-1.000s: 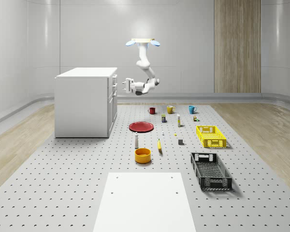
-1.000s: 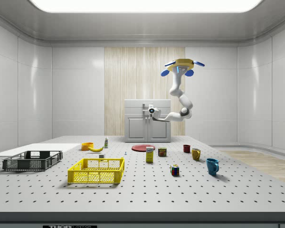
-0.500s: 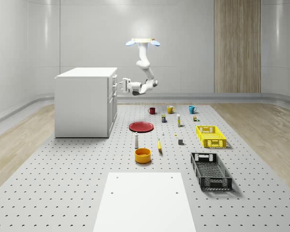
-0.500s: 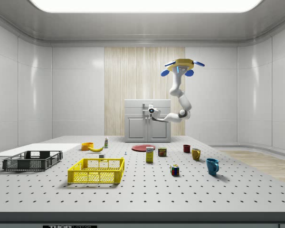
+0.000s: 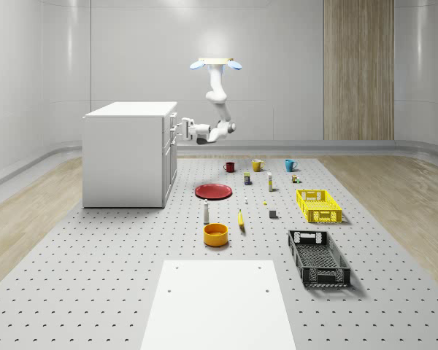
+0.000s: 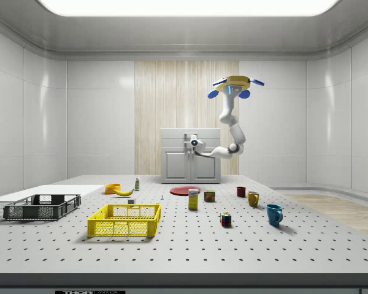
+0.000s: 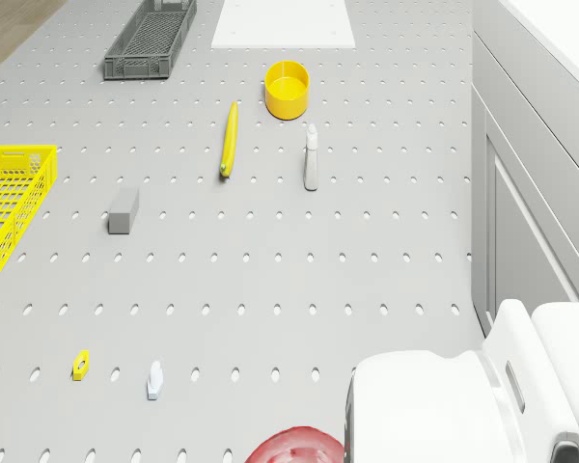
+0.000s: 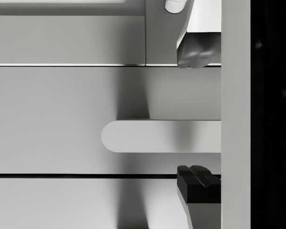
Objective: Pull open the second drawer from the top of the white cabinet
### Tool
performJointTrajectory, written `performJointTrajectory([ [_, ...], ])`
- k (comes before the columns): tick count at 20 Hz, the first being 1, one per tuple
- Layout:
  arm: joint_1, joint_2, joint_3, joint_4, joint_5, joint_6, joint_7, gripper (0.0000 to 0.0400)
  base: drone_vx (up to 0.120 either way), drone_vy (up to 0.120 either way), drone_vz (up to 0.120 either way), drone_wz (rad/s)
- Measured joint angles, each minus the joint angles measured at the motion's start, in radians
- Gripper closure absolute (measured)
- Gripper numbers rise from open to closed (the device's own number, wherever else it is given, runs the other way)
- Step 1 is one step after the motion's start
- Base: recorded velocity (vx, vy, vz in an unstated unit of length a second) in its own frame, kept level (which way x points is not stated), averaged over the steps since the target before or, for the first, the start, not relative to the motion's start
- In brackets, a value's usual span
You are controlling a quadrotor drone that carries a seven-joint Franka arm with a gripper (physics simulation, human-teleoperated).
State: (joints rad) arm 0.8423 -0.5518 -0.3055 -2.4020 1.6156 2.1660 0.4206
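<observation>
The white cabinet (image 5: 128, 154) stands at the whole-scene view's left, its drawer fronts facing the arm. The drone (image 5: 215, 64) hovers above the table, to the right of the cabinet. The arm reaches down and sideways, so my gripper (image 5: 179, 130) is at the drawer fronts, level with the second handle from the top. In the wrist view that rounded white handle (image 8: 157, 136) lies between my fingertips, one finger (image 8: 198, 47) above it and the other finger (image 8: 198, 188) below. My gripper (image 8: 198, 121) is open, with gaps on both sides of the handle. The side view puts my gripper (image 6: 189, 143) against the cabinet (image 6: 191, 165).
On the pegboard table sit a red plate (image 5: 214, 191), an orange bowl (image 5: 215, 234), a banana (image 5: 241, 219), a bottle (image 5: 206, 212), three mugs (image 5: 257, 165), a yellow crate (image 5: 318, 205) and a black crate (image 5: 318, 257). A white panel (image 5: 217, 302) lies at the front.
The arm has stretched toward the cabinet, carrying my gripper leftward in the whole-scene view up to the drawer fronts. The drone has stayed in place.
</observation>
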Motion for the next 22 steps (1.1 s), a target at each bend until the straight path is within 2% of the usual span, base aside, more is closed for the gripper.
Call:
performJointTrajectory([
  [10, -0.063, 0.036, 0.048, 0.005, 0.035, -0.036, -0.022, 0.0100, 0.000, 0.000, 0.000, 0.000],
  [22, -0.122, 0.081, 0.131, 0.029, 0.092, -0.042, -0.038, 0.0100, 0.000, 0.000, 0.000, 0.000],
])
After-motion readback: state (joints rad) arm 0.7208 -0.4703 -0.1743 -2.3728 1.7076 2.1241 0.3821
